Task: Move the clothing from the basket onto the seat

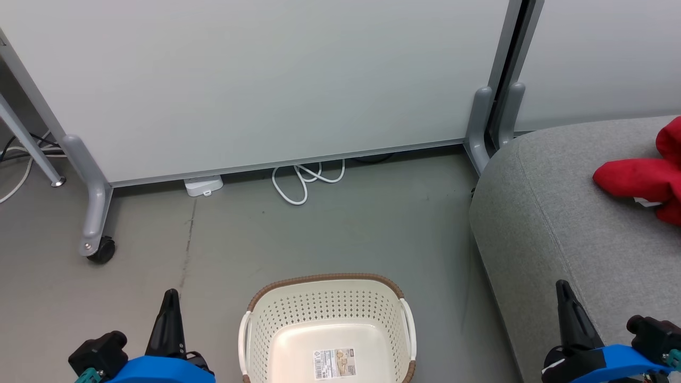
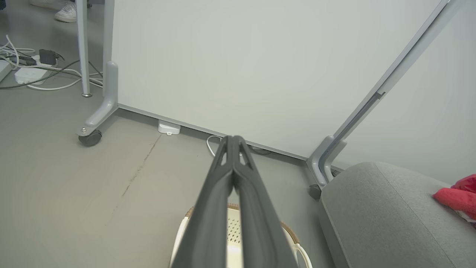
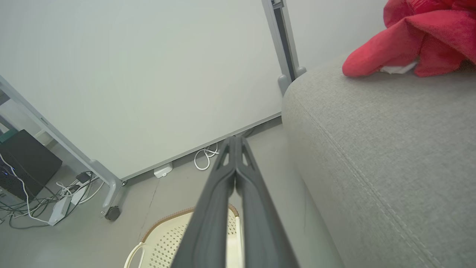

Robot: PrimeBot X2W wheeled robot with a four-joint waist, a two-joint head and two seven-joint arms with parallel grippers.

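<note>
The two long dark fingers of the left gripper (image 2: 232, 138) are lying pressed together, tip against tip, and nothing is sitting between them. The right gripper (image 3: 235, 138) is doing the same: its fingers are closed on each other and are carrying nothing. In the head view both are resting low, the left at the lower left corner and the right at the lower right, with the fingers pointing up the frame. I am reading this as a parked pose, because no garment near them is waiting for a grasp.

Between them, at the bottom centre, the basket (image 1: 324, 277) is standing on the grey floor (image 1: 346, 223). Its pale bottom with the label sticker (image 1: 333, 363) is showing uncovered. The clothing (image 1: 638, 178) is lying as a red heap at the right edge of the frame, on top of the seat (image 1: 558, 213) and well apart from the basket. A little white is peeking from under the red. As the fabric is resting fully on the cushion, the task is looking finished to me. A pale partition panel (image 1: 266, 80) is standing across the upper part.
</note>
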